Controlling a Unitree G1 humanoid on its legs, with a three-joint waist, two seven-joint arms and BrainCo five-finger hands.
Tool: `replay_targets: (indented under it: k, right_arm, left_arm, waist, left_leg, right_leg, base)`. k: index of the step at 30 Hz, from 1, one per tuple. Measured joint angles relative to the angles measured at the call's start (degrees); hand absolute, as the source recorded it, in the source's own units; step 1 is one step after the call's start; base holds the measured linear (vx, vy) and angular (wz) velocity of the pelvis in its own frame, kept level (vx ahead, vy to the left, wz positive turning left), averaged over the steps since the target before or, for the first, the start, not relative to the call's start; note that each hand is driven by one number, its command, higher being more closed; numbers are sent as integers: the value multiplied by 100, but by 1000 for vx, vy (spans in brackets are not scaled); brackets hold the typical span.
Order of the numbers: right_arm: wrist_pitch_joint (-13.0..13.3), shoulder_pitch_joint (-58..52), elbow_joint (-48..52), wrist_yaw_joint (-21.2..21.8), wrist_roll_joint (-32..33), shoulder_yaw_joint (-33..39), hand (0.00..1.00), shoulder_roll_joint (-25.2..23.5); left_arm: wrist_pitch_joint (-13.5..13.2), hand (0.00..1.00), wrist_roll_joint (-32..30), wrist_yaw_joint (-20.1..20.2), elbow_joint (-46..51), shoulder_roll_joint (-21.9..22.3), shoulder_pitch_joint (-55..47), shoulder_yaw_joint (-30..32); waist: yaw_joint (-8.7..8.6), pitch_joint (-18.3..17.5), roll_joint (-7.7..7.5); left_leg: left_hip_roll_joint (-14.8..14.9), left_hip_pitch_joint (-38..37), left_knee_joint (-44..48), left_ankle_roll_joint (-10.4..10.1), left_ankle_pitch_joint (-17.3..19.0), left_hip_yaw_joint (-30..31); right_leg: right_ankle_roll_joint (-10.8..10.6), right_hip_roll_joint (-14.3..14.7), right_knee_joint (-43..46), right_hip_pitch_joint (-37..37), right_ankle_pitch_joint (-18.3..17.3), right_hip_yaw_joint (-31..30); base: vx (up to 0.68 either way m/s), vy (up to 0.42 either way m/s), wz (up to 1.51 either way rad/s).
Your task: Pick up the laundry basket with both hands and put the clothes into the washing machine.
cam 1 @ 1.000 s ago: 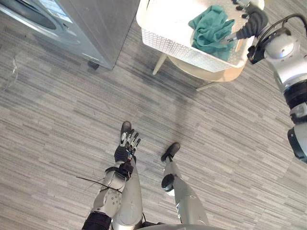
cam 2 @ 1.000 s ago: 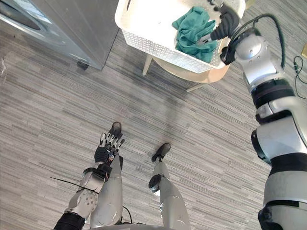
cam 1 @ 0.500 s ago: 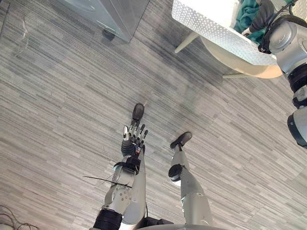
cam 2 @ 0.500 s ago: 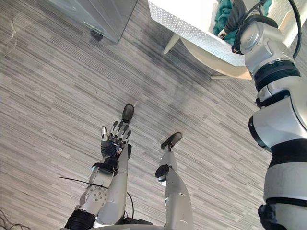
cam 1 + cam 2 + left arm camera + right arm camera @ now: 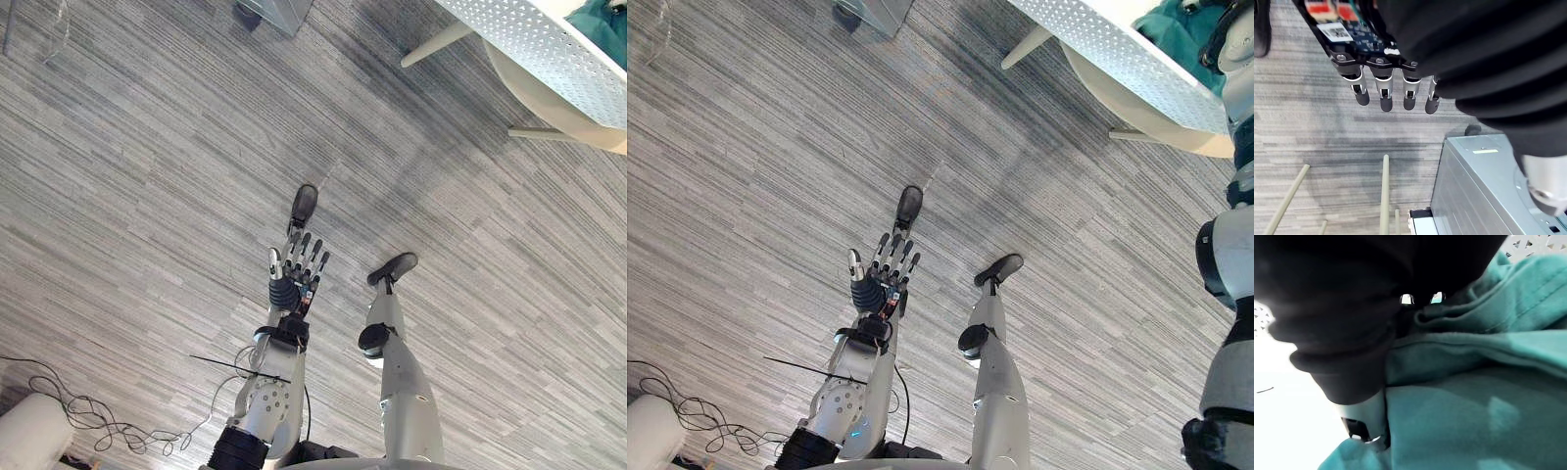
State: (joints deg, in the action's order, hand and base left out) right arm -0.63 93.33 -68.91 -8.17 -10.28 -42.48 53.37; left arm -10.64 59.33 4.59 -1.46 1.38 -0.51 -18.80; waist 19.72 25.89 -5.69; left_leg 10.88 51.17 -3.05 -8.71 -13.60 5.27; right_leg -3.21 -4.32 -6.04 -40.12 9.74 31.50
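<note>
We only pan off the basket (image 5: 549, 44): left hand (image 5: 292, 279) stays open, empty; right hand (image 5: 1352, 308) in clothes (image 5: 1474, 396), grip unreadable, so no lift yet.

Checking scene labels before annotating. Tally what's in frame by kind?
laundry basket: 1
teal garment: 1
washing machine: 1
beige stand under the basket: 1
robot hands: 2, the left hand and the right hand
Total: 6
</note>
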Motion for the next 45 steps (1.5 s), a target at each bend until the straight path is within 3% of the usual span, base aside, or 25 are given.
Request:
replay_targets:
  k: [5, 8, 11, 15, 20, 25, 30, 32, 35, 39, 41, 45]
  right_arm:
    - [-30, -103, -62, -95, 154, -3, 100, -339]
    - [-29, -275, -55, -101, 438, -4, 100, -415]
    - [-91, -343, -41, -178, 627, 170, 100, -503]
    - [-195, -625, 188, -449, 620, 871, 100, -576]
    - [-243, -1111, 1537, -1238, 391, 2284, 100, -576]
    - [-318, -1826, 2795, -1956, 244, 3857, 100, -725]
    - [-285, -2066, 3948, -2328, 45, 4484, 100, -1090]
    - [-194, -2268, 4299, -2351, -44, 4495, 100, -1244]
    - [-132, -3029, 4974, -2303, -151, 4626, 100, -1516]
    - [74, -4369, 6040, -2005, -265, 4958, 100, -2087]
    - [276, -5298, 6872, -1545, -280, 5041, 100, -2453]
    - [539, -6143, 7648, -997, -187, 5048, 100, -2656]
  left_arm:
    - [-1, 0, 80, -23, 118, 135, -1, -165]
    - [4, 0, 70, -124, 134, 134, -1, -196]
    - [-21, 0, 60, -136, 282, 133, -1, -174]
    - [-60, 0, 57, -229, 350, 124, 1, -135]
    - [-114, 0, -239, -262, 366, -40, 3, -61]
    - [-111, 0, -1198, -352, 366, -454, 42, -16]
    - [-108, 0, -1968, -344, 361, -928, 54, 103]
    - [-108, 0, -2101, -345, 361, -1097, 34, 145]
    - [-103, 0, -2386, -353, 361, -1182, -28, 217]
    - [-103, 0, -3138, -482, 360, -1166, -142, 630]
    - [-102, 0, -3993, -724, 376, -1168, -20, 1034]
    - [-103, 0, -5176, -1028, 455, -1257, 500, 1276]
  waist:
    - [-2, -82, 145]
    - [-11, -175, 325]
    - [-24, -183, 340]
    - [-65, -183, 340]
    - [-306, -183, 340]
    - [-415, -183, 340]
    - [-559, -195, 322]
    - [-616, -204, 313]
    - [-690, -607, 290]
    - [-964, -1124, 243]
    - [-1174, -1516, 236]
    - [-1346, -1919, 232]
  left_leg:
    - [19, -240, 12, 22, -17, -132]
    - [49, -345, 36, 22, -17, -149]
    - [88, -407, 130, 21, -17, -201]
    - [124, -640, 192, 22, -17, -203]
    - [131, -963, 237, 21, -14, -199]
    - [174, -1569, 250, 15, -4, -110]
    - [210, -2196, 253, 34, 147, -230]
    - [218, -2462, 265, 49, 194, -358]
    - [223, -2702, 316, 91, 310, -553]
    - [218, -3210, 280, 103, 487, -783]
    - [211, -3619, 24, 103, 491, -974]
    - [199, -3998, -211, 82, 480, -1156]
  right_leg:
    - [15, -15, 18, 137, 24, -182]
    - [17, 11, 29, 246, 25, -197]
    - [46, 41, 31, 318, 46, -236]
    - [51, 75, 32, 587, 48, -231]
    - [52, 70, 91, 918, 16, -218]
    - [47, -158, 1300, 1110, -683, -185]
    - [54, -308, 2078, 1339, -1100, -346]
    - [67, -293, 2132, 1505, -1124, -469]
    - [50, -243, 2079, 1635, -1136, -671]
    - [47, -175, 1867, 2050, -1134, -897]
    - [-4, -134, 1677, 2326, -1099, -1006]
    - [0, -96, 1513, 2560, -1058, -1151]
  base:
    - [39, 65, -11]
    - [16, 40, -4]
    - [-8, 48, -7]
    - [-30, 52, 4]
    - [-17, 70, 5]
    - [8, 62, 16]
    - [4, -18, 1]
    - [-23, -58, -25]
    - [-9, -45, -30]
    - [44, -28, -24]
    - [129, -5, -24]
    - [124, 11, -17]
